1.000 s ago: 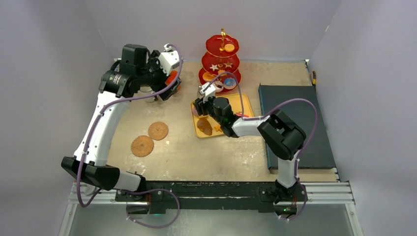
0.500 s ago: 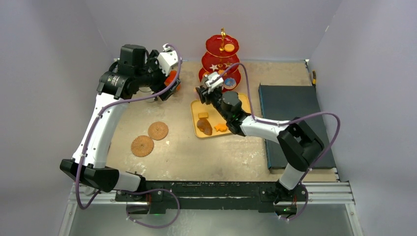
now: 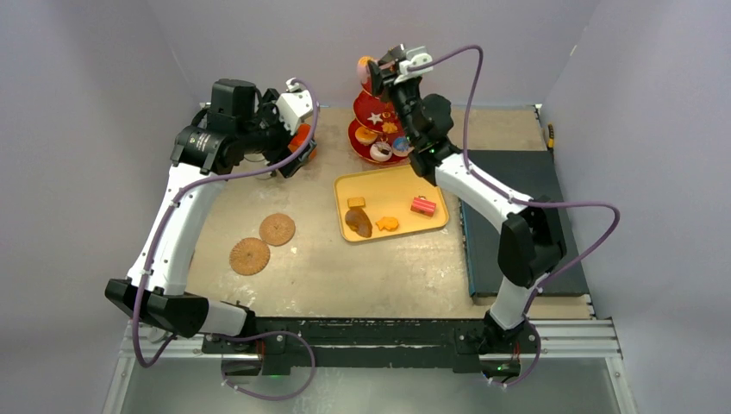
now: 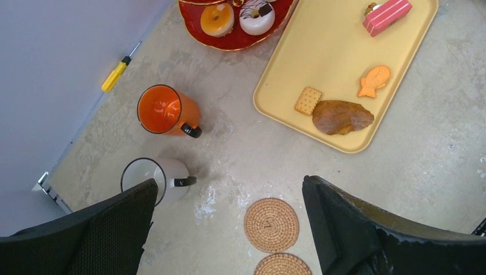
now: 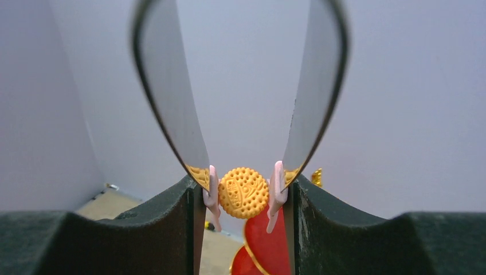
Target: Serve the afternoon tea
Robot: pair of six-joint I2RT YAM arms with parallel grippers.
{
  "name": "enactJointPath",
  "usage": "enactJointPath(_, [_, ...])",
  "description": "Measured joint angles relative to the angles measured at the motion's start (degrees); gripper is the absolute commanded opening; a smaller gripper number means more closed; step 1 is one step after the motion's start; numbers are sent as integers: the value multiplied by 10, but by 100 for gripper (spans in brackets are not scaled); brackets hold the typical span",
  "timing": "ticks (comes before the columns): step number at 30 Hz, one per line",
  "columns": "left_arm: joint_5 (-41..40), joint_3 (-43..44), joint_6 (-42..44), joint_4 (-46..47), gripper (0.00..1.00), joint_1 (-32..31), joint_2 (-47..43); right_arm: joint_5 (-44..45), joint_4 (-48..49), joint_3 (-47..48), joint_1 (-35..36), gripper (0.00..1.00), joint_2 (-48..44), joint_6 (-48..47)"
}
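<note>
You're in what looks like a robotics lab cell: plain lilac panels (image 3: 78, 129) box in a scuffed desk (image 3: 345, 267), with the left arm (image 3: 177, 220) and right arm (image 3: 478, 185) bolted to a metal rail (image 3: 569, 338). The pastries (image 4: 339, 116) on it are toys.

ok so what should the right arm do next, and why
Probably ease the right gripper down a little toward the red stand before opening. Its pads appear to pinch a round biscuit, and in the right wrist view the biscuit hangs just above the gold-rimmed tier rather than resting on it.
</note>
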Motion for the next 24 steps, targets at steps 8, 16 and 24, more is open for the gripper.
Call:
enactJointPath(8, [-1,-1,11,0,97,0,-1,1,-31,53,-27,42,71,10])
enactJointPath(16, [-2,-7,12,0,97,0,-1,3,-44,55,-30,57,104,14])
enactJointPath(24, [-4,-10,12,0,97,0,-1,5,-42,60,-33,63,103,14])
